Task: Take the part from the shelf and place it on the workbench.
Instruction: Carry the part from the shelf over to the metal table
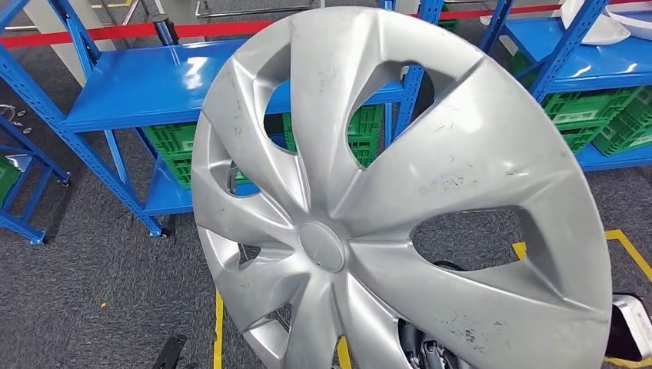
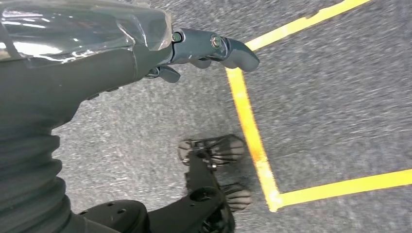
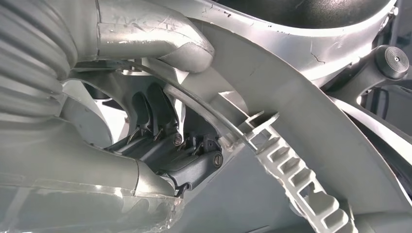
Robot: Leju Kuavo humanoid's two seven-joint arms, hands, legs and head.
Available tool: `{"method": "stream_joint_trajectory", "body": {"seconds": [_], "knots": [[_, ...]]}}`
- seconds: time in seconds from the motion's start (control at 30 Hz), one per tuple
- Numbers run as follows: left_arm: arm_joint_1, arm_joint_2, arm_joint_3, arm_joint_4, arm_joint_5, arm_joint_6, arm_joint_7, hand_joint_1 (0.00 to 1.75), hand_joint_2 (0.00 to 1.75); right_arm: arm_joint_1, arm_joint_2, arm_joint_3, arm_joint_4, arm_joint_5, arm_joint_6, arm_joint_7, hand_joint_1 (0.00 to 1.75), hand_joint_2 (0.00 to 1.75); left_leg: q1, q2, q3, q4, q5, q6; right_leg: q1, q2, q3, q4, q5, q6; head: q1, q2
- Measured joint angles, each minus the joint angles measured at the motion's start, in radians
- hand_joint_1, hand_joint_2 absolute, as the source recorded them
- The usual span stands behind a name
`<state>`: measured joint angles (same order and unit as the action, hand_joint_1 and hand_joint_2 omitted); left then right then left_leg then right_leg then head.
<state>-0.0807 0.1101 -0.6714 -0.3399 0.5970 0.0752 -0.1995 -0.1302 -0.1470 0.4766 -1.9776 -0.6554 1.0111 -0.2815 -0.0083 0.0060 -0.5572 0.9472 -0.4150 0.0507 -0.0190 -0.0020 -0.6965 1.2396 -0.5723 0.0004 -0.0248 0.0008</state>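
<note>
A large silver wheel cover [image 1: 384,184] with swept spokes and scuff marks is held up close in the head view, tilted, in front of the blue shelves. In the right wrist view my right hand [image 3: 184,160] grips its rim: the grey thumb [image 3: 165,43] lies on one side and the dark fingers [image 3: 194,165] hook the ribbed back of the wheel cover [image 3: 311,116]. My left hand [image 2: 209,48] hangs over the carpet and holds nothing, with one dark finger stretched out.
Blue shelving [image 1: 146,84] with green crates [image 1: 173,142] stands behind the cover, and more shelving [image 1: 584,54] with white parts sits at the right. Yellow floor tape [image 2: 252,131] marks a corner on the grey carpet. A red band [image 1: 115,32] runs along the back.
</note>
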Motion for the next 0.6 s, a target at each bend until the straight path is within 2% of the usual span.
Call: {"method": "stream_joint_trajectory", "body": {"seconds": [0.03,0.07,0.1,0.13,0.17,0.2,0.23,0.27,0.33,0.37,0.4,0.43,0.47,0.5,0.53,0.57,0.6], "knots": [[0.0,-0.001,0.0,0.0,0.0,0.0,0.0,0.0,1.75,0.0,-0.001,0.0,0.001,0.0,0.001,0.0,1.24,1.75,0.0,0.001,-0.018,0.002,0.013,-0.001,-0.001,0.0,-0.003,0.046,-0.007,0.009,0.0,0.0],[0.0,-0.002,0.0,0.0,0.0,0.0,0.0,0.0,1.75,0.0,-0.001,0.0,0.003,0.0,0.002,0.0,1.24,1.75,0.002,0.002,-0.038,0.005,0.025,-0.004,-0.003,0.0,0.009,0.06,0.007,0.022,0.0,0.0],[0.0,-0.003,0.0,0.0,0.0,0.0,0.0,0.0,1.75,-0.001,-0.002,0.0,0.005,0.0,0.003,0.0,1.24,1.75,0.004,0.002,-0.058,0.011,0.036,-0.008,-0.006,0.0,0.039,0.037,0.03,0.036,0.0,0.0],[0.0,-0.004,0.0,0.0,0.0,-0.001,0.0,0.0,1.75,-0.002,-0.002,0.001,0.006,0.0,0.004,0.0,1.24,1.75,0.006,0.003,-0.077,0.019,0.045,-0.012,-0.01,-0.001,0.08,-0.01,0.051,0.047,0.0,0.0],[0.0,-0.004,0.0,0.0,0.0,-0.001,0.0,0.0,1.75,-0.005,-0.002,0.001,0.006,0.0,0.005,0.0,1.24,1.75,0.006,0.002,-0.098,0.032,0.053,-0.018,-0.011,-0.001,0.136,-0.086,0.054,0.052,0.001,0.0],[0.0,-0.004,0.0,0.0,0.0,-0.001,0.0,0.0,1.75,-0.007,-0.002,0.001,0.007,0.0,0.006,0.0,1.24,1.75,0.007,0.003,-0.114,0.046,0.06,-0.024,-0.01,0.0,0.182,-0.155,0.043,0.047,0.0,0.0],[0.001,-0.004,0.0,0.0,0.0,-0.001,0.0,0.0,1.75,-0.009,-0.002,0.001,0.007,-0.001,0.007,0.001,1.24,1.75,0.006,0.003,-0.125,0.056,0.067,-0.03,-0.009,0.001,0.211,-0.205,0.026,0.04,0.0,0.0],[0.002,-0.003,0.0,0.0,0.0,0.0,0.0,0.0,1.75,-0.011,-0.002,0.001,0.007,-0.003,0.008,0.001,1.24,1.75,0.006,0.003,-0.133,0.062,0.075,-0.037,-0.005,0.002,0.226,-0.237,0.012,0.029,0.0,0.0],[0.005,-0.004,0.0,0.0,0.0,-0.001,0.0,0.0,1.75,-0.013,-0.003,0.002,0.009,-0.009,0.008,0.001,1.24,1.75,0.011,0.002,-0.139,0.063,0.085,-0.047,-0.005,0.0,0.213,-0.237,0.019,0.01,0.0,0.0],[0.007,-0.003,0.0,0.001,0.0,-0.001,0.0,0.0,1.75,-0.015,-0.003,0.003,0.009,-0.012,0.008,0.002,1.24,1.75,0.014,0.001,-0.144,0.074,0.068,-0.053,-0.006,-0.001,0.205,-0.236,0.029,0.0,0.0,0.0],[0.009,-0.003,0.0,0.001,0.0,-0.001,0.0,0.0,1.75,-0.017,-0.002,0.004,0.01,-0.014,0.008,0.002,1.24,1.75,0.017,-0.001,-0.152,0.101,0.031,-0.059,-0.008,-0.002,0.196,-0.236,0.04,-0.007,-0.001,0.0],[0.01,-0.003,0.0,0.001,0.0,-0.001,0.0,0.0,1.75,-0.019,-0.002,0.004,0.01,-0.015,0.008,0.002,1.24,1.75,0.019,-0.002,-0.163,0.149,-0.023,-0.066,-0.008,-0.003,0.187,-0.236,0.051,-0.012,-0.002,0.0],[0.01,-0.003,0.0,0.001,0.0,-0.001,0.0,0.0,1.75,-0.021,-0.002,0.005,0.01,-0.016,0.008,0.002,1.24,1.75,0.02,-0.003,-0.175,0.214,-0.079,-0.071,-0.007,-0.002,0.176,-0.235,0.063,-0.014,-0.003,0.0],[0.01,-0.003,0.0,0.001,0.0,-0.001,0.0,0.0,1.75,-0.021,-0.002,0.006,0.011,-0.016,0.008,0.002,1.24,1.75,0.021,-0.003,-0.185,0.282,-0.119,-0.075,-0.006,-0.003,0.164,-0.234,0.074,-0.015,-0.004,0.0],[0.011,-0.003,0.0,0.001,0.0,-0.001,0.0,0.0,1.75,-0.022,-0.002,0.006,0.011,-0.016,0.008,0.002,1.24,1.75,0.022,-0.003,-0.187,0.334,-0.134,-0.077,-0.005,-0.003,0.15,-0.233,0.086,-0.014,-0.004,0.0],[0.011,-0.003,0.0,0.001,0.0,-0.001,0.0,0.0,1.75,-0.022,-0.002,0.007,0.012,-0.016,0.009,0.002,1.24,1.75,0.022,-0.003,-0.175,0.357,-0.126,-0.077,-0.004,-0.003,0.136,-0.232,0.096,-0.012,-0.004,0.0],[0.011,-0.003,0.0,0.001,0.0,-0.001,0.0,0.0,1.75,-0.022,-0.002,0.007,0.012,-0.016,0.009,0.002,1.24,1.75,0.022,-0.003,-0.144,0.339,-0.104,-0.074,-0.003,-0.002,0.123,-0.231,0.106,-0.01,-0.004,0.0]]}}
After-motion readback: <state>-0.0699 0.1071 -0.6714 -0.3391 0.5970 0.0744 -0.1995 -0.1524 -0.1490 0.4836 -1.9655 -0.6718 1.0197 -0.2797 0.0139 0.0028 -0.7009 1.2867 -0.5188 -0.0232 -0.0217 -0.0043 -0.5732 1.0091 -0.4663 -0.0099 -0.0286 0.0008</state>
